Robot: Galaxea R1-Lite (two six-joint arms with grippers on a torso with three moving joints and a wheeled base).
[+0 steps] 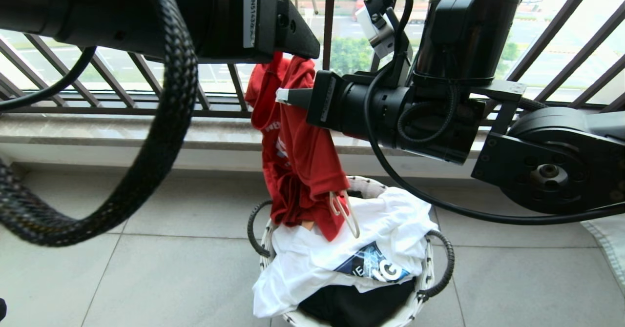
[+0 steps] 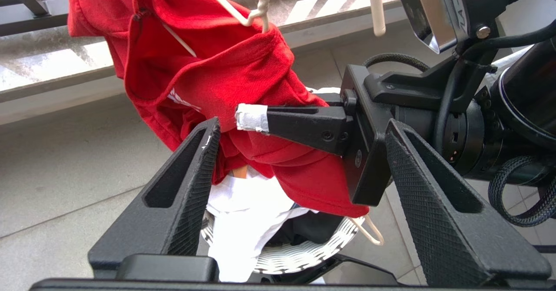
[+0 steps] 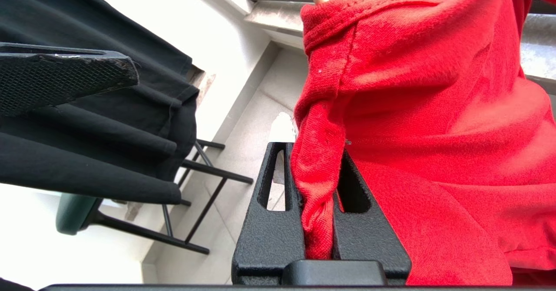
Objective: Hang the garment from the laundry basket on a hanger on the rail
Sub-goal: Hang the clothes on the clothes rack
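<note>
The red garment (image 1: 298,156) hangs in the air above the laundry basket (image 1: 429,273), draped on the cream wire hanger (image 2: 264,4). One corner of the hanger pokes out under the hem (image 1: 344,210). My right gripper (image 3: 319,204) reaches in from the right, shut on a bunched fold of the red cloth; its taped fingertip (image 2: 252,118) presses against the shirt. My left gripper (image 2: 302,127) stands open just in front of the garment, its fingers either side of the right gripper, gripping nothing. The rail is out of view.
A white printed T-shirt (image 1: 342,254) and a black T-shirt (image 1: 361,302) fill the basket. The black barred balcony railing (image 1: 146,78) and a stone sill run behind. A black garment (image 3: 87,130) hangs beside the right arm, over a black stand's legs (image 3: 195,186).
</note>
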